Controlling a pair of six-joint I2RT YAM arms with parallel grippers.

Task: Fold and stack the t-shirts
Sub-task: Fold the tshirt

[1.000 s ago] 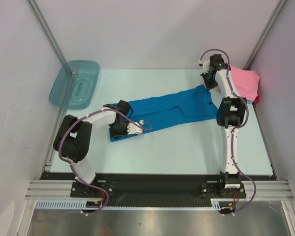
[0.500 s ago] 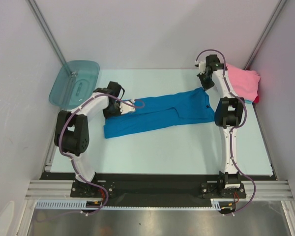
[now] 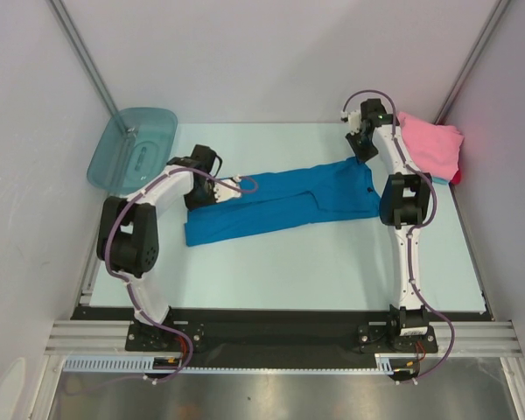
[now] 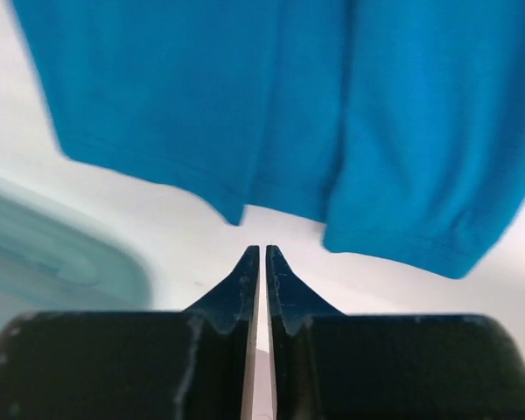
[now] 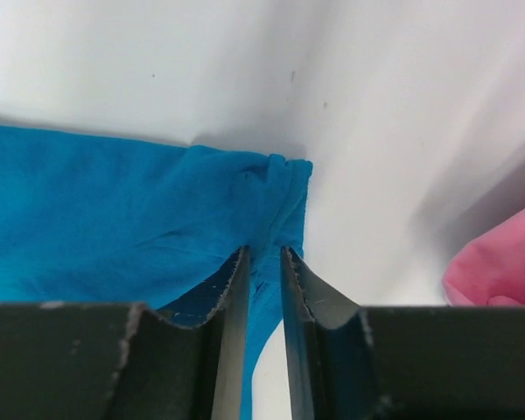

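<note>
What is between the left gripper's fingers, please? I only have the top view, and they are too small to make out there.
Observer: Nothing. The left gripper is almost shut, with only a sliver of table showing between its fingers.
Operator: Thank you. Is it touching the blue shirt?
Observer: No, the hem lies ahead of the tips, and bare table shows between them.
Operator: And the right gripper?
Observer: Its jaws stand slightly apart over the shirt's bunched corner. I cannot tell whether they pinch it.
</note>
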